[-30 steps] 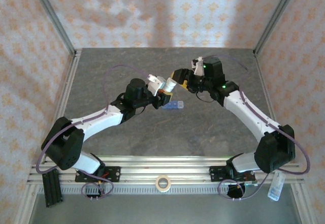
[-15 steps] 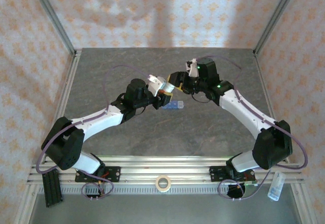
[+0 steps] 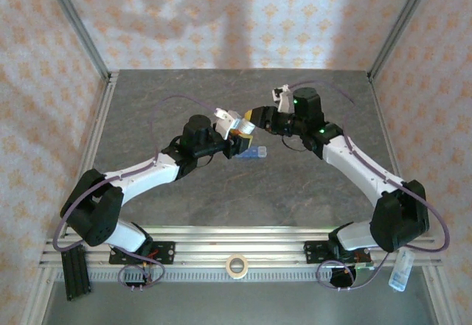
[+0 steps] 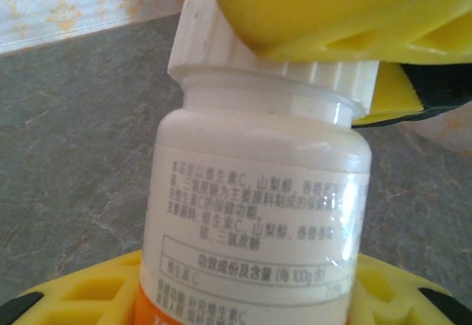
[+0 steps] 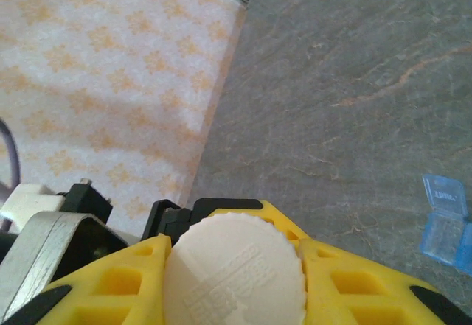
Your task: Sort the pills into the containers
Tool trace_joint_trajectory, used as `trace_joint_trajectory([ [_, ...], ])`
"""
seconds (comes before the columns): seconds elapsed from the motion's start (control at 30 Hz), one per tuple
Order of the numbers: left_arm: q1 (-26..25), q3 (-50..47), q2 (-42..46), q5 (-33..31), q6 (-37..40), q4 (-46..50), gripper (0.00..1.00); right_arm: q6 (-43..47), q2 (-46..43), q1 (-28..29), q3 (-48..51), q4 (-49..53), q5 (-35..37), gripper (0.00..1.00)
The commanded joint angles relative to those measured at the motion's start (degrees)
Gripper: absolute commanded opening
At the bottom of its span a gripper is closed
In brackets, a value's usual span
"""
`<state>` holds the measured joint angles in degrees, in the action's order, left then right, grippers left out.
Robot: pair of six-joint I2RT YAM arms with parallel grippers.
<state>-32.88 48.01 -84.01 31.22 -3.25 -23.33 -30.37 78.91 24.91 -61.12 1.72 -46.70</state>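
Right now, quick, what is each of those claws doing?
The left gripper is shut on the pill bottle.
The right gripper is shut on its white cap.

A tape roll [image 3: 236, 266] is being carried flat on the slotted front rail [image 3: 192, 270] (about midway along), and a small pale bottle [image 3: 399, 272] is being seen lying near its right end.

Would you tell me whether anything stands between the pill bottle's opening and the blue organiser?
Yes: the white cap is on the pill bottle, clamped in the right gripper; the left gripper holds the bottle.
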Motion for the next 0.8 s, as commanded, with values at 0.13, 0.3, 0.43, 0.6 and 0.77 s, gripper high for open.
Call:
trace_joint_trajectory([
  [0.13, 1.14, -0.10, 1.51, 1.28, -2.89, -6.20, 0.00, 4.22, -1.82, -0.88, 1.03, -3.17, -4.51, 0.35],
  [0.3, 1.08, 0.07, 0.73, 2.34, -3.50, -6.81, 0.00, 11.96, -2.90, -0.85, -1.22, 2.08, -4.36, 0.34],
  [0.43, 1.14, 0.33, 0.34, 2.58, -3.52, -6.94, 0.00, 14.47, -1.70, -0.89, -3.21, 6.41, -4.25, 0.40],
  [0.6, 1.10, 0.70, -0.10, 2.65, -3.48, -6.90, 0.00, 13.94, -1.73, -0.87, -2.71, 6.47, -2.82, 0.53],
  [0.77, 1.20, 0.94, -0.29, 2.53, -3.06, -6.55, 0.00, 13.72, -2.38, -0.89, -2.25, 7.50, -1.59, 0.64],
])
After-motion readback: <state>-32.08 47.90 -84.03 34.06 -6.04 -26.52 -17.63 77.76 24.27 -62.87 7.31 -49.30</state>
